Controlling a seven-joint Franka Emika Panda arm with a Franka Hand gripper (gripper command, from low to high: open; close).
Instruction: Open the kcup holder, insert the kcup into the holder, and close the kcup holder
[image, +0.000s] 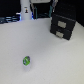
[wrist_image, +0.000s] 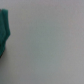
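Note:
The kcup holder (image: 64, 25) is a black boxy unit with two stacked front panels, both shut, at the exterior view's upper right. The kcup (image: 26, 61) is a tiny green and blue pod lying on the white table (image: 50, 57), well toward the exterior view's lower left of the holder. Gripper fingers show at the exterior view's top edge. The wrist view shows blurred pale table surface (wrist_image: 50, 45) and a blurred teal shape (wrist_image: 4, 31) at its edge; that shape is likely a gripper finger.
A white column (image: 26, 11) stands at the back of the table toward the exterior view's left. Dark clutter and a white structure (image: 40, 7) lie behind the table's far edge.

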